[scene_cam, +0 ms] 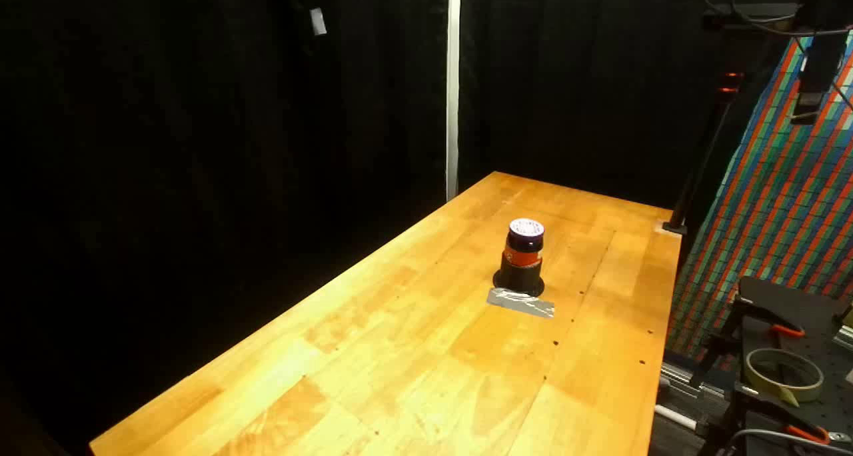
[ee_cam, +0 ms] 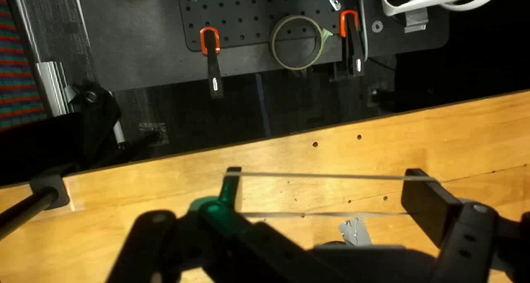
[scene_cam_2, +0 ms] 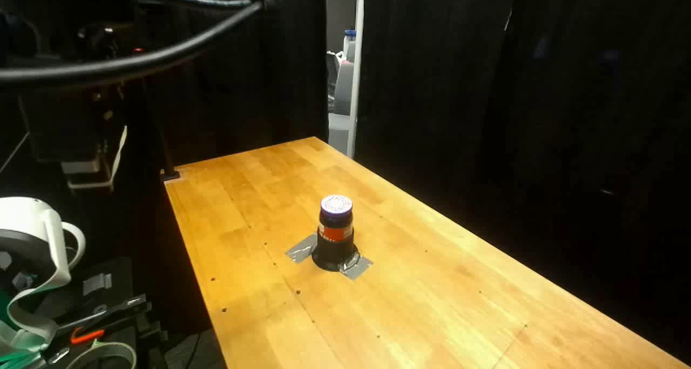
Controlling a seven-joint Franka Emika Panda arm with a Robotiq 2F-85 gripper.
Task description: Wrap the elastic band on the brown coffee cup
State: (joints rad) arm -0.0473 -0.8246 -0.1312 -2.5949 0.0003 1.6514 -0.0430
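Note:
The brown coffee cup (scene_cam: 524, 257) is a short dark cylinder with an orange-red stripe and a pale top. It stands upright on a black base on the wooden table, and also shows in an exterior view (scene_cam_2: 336, 232). My gripper (ee_cam: 325, 174) is open in the wrist view. The elastic band (ee_cam: 314, 175) is stretched around both fingers, its two strands spanning the gap. The gripper (scene_cam: 808, 109) hangs apart from the cup, off the table's side, in both exterior views (scene_cam_2: 90, 177). In the wrist view the cup is hidden behind the gripper body; only a dark base edge shows.
Grey tape (scene_cam: 521, 303) lies at the cup's base on the wooden table (scene_cam: 400, 349). A black post (scene_cam: 686, 196) stands at a table corner. Beside the table is a black bench with a tape roll (ee_cam: 296, 43), orange-tipped clamps (ee_cam: 212, 59) and a white appliance (scene_cam_2: 32, 223).

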